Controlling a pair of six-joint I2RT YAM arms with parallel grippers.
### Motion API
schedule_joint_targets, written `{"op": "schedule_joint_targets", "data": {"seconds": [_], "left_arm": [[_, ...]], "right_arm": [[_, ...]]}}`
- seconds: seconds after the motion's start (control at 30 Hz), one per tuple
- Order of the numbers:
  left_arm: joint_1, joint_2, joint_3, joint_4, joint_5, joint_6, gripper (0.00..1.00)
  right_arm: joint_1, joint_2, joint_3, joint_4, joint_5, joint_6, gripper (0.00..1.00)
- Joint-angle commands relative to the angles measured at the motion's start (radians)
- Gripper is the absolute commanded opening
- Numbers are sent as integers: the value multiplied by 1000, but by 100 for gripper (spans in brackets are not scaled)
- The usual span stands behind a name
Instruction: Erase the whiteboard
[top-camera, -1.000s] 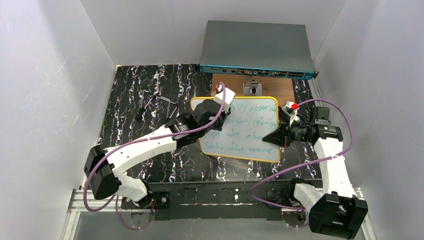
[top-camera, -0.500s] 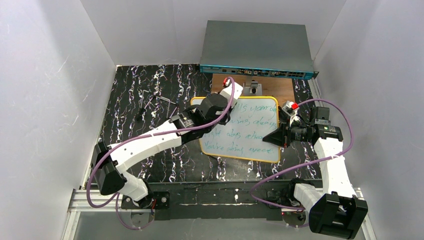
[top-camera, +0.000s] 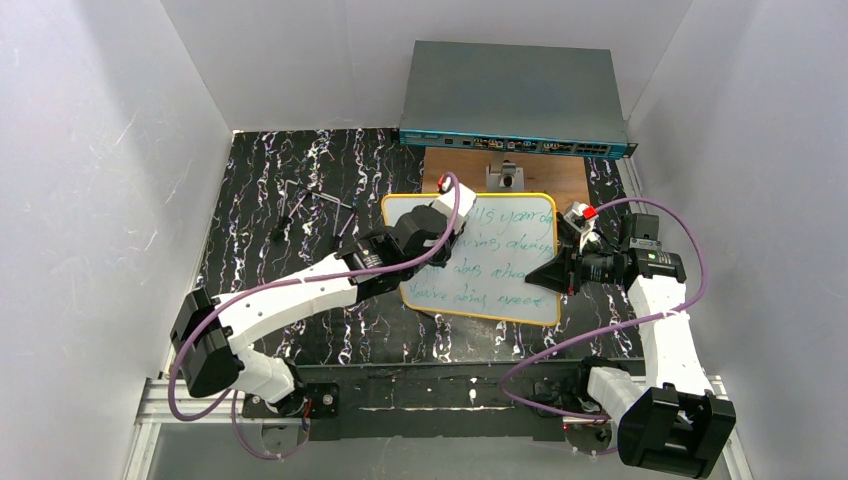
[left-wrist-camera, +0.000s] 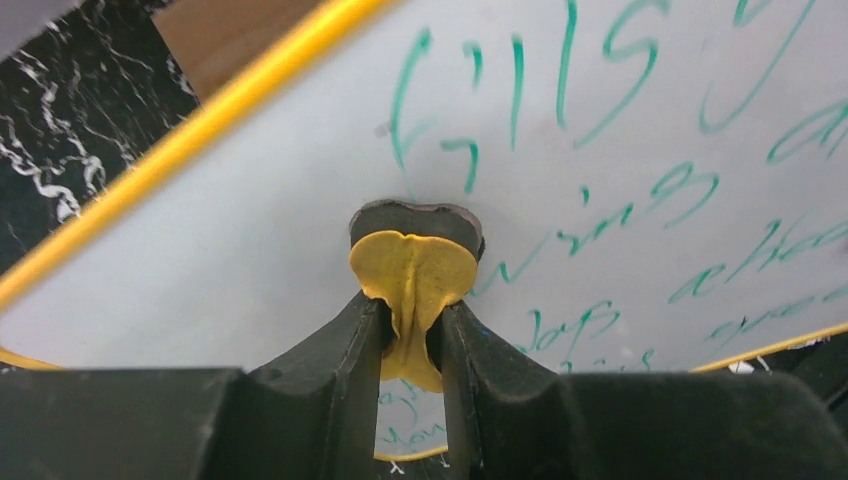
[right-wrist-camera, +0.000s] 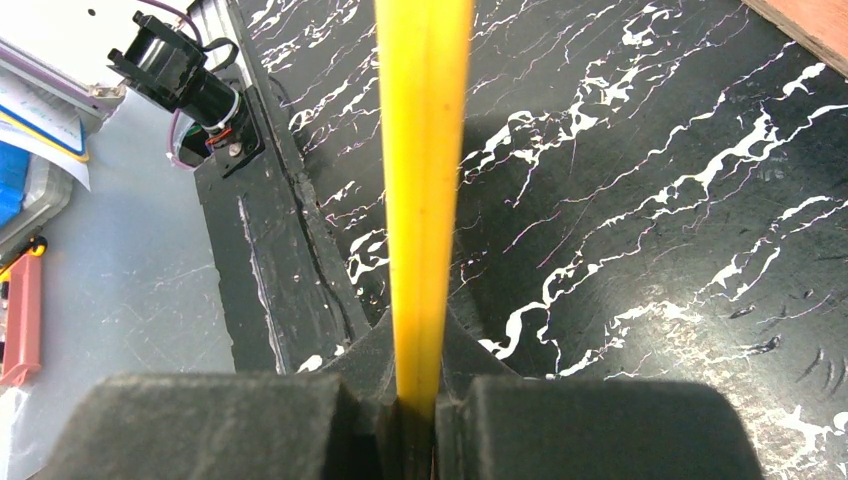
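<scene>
Green-lettered whiteboard (top-camera: 505, 272) clamped at right rim by right gripper (right-wrist-camera: 418, 385), yellow eraser (left-wrist-camera: 412, 272) pinched in left gripper (left-wrist-camera: 412, 335), pressed against far-left board area

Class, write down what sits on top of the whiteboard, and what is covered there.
The whiteboard bears green handwriting. The left gripper holds a yellow eraser pad against it. In the top view the left arm hides the lines' left ends.

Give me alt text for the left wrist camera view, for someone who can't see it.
The left gripper pinches a yellow eraser pad, its dark face against the whiteboard. Green handwriting covers the board to the right; the area left of the pad is bare.
</scene>
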Motion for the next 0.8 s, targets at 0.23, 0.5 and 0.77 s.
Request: {"op": "schedule_joint_targets", "data": {"seconds": [0.23, 0.5, 0.77], "left_arm": [[-19, 5, -7, -29, 15, -47, 0], [-1, 64, 169, -74, -44, 13, 0], [45, 52, 209, -94, -17, 12, 0]], "right_arm": [[17, -26, 8, -5, -41, -81, 1], [15, -32, 10, -9, -44, -82, 1], [12, -37, 10, -11, -44, -86, 1]]}}
